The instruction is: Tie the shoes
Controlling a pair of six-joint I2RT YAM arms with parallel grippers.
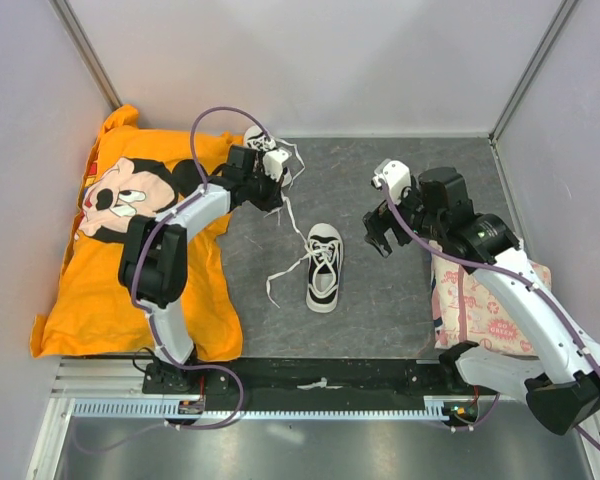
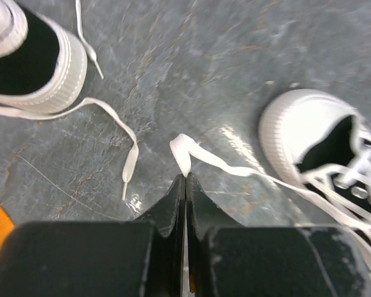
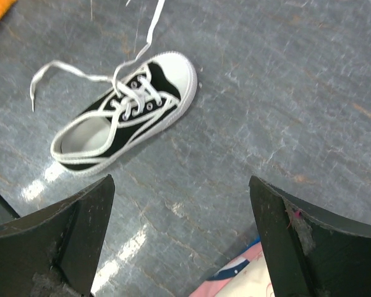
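Shoes: both on the grey bench (image 1: pixel 380 180), well apart. Noted at far left an orange cloth (image 1: pixel 130 290) with a cartoon mouse print, spread over the bench's left side. Found the far shoe (image 1: pixel 263 143) at the back edge, just beside that cloth and largely hidden by the left arm (image 1: pixel 180 225) in the top view. Confirmed in the left wrist view its black body and ribbed white sole, with loose laces trailing on the bench. Found the left end effector (image 2: pixel 185 179) clenched, fingers (image 2: pixel 167 204) pressed together on the end of a white lace (image 2: pixel 235 168). Traced that lace rightward to the near shoe (image 1: pixel 325 265). Located the near shoe at mid-bench, upright on its sole, toe cap toward the back, laced but untied, with a second lace end loose to its left. Found the right end effector (image 3: pixel 180 185) released, fingers (image 3: pixel 80 223) spread wide with nothing between them, hanging over bare bench right of the near shoe and apart from it. Noted a pink printed item (image 1: pixel 490 325) at the right edge, partly under the right arm (image 1: pixel 525 285).
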